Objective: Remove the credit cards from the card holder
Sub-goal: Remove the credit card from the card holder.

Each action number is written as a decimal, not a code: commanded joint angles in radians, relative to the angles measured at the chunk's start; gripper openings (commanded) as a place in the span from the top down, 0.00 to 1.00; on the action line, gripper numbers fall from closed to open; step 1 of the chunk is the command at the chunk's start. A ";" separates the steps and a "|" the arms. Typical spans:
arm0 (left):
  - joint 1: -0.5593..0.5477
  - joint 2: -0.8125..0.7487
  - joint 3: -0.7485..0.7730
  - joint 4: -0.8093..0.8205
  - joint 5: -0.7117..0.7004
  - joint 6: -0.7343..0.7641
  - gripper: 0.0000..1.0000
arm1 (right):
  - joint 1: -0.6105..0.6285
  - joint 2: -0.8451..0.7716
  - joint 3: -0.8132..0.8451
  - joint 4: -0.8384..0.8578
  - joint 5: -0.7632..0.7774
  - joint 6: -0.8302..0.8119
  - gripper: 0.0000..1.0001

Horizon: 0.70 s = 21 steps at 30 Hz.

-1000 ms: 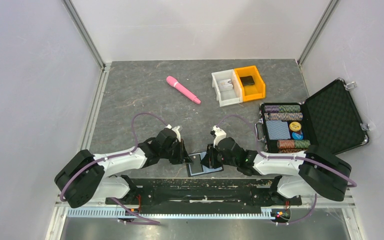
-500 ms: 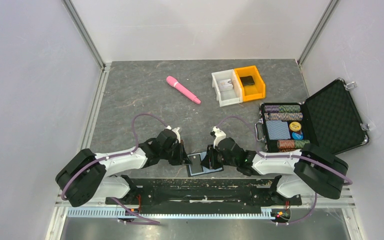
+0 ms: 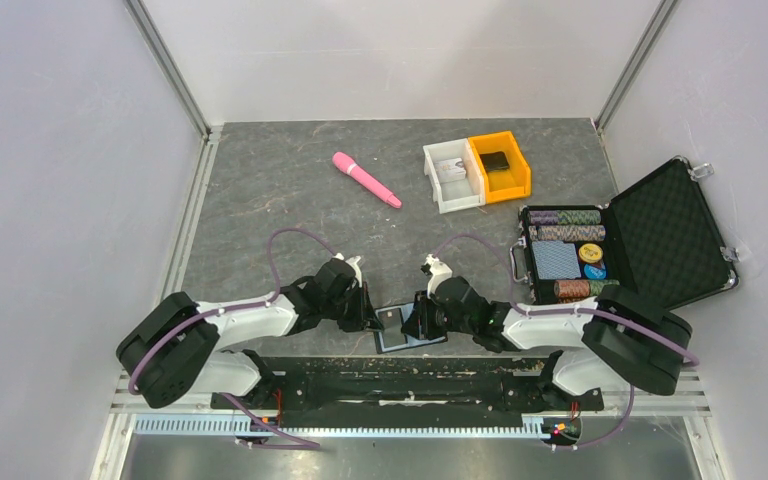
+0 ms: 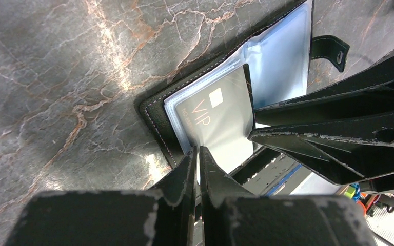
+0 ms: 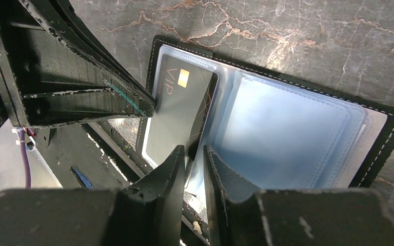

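The card holder lies open at the table's near edge, its black rim framing glossy bluish clear sleeves. In one sleeve sits a dark grey credit card marked VIP, with a gold chip. My left gripper is shut on that card's outer edge, a thin pale strip showing between its fingertips. From the other side, my right gripper is slightly open over the clear sleeve at the holder's middle fold. The two grippers face each other over the holder.
A pink wand lies mid-table. A white bin and an orange bin stand at the back. An open black case with poker chips is at the right. The black frame rail runs just below the holder.
The left jaws have stayed shut on the card's edge and the left arm has shifted a little. The card holder and the right gripper have stayed in place.
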 commanded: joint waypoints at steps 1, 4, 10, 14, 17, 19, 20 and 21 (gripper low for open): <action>0.000 0.016 -0.003 -0.002 0.000 -0.003 0.89 | -0.006 0.019 -0.007 0.049 -0.016 0.011 0.77; 0.000 0.022 -0.003 -0.001 0.001 -0.003 0.89 | -0.013 0.030 -0.015 0.078 -0.039 0.025 0.78; 0.001 0.030 -0.003 0.000 0.000 -0.002 0.89 | -0.028 0.041 -0.053 0.173 -0.087 0.059 0.90; 0.000 0.034 -0.001 0.001 -0.003 0.002 0.89 | -0.044 0.020 -0.077 0.200 -0.096 0.069 1.00; 0.000 0.049 0.002 0.003 -0.003 0.003 0.89 | -0.063 -0.002 -0.098 0.221 -0.111 0.074 1.00; 0.000 0.059 0.004 0.005 0.002 0.003 0.89 | -0.075 -0.011 -0.117 0.261 -0.149 0.090 1.00; 0.000 0.062 0.004 0.007 0.002 0.003 0.89 | -0.080 -0.012 -0.124 0.276 -0.163 0.101 1.00; 0.000 0.066 0.004 0.008 0.003 0.003 0.89 | -0.082 -0.013 -0.127 0.288 -0.177 0.109 1.00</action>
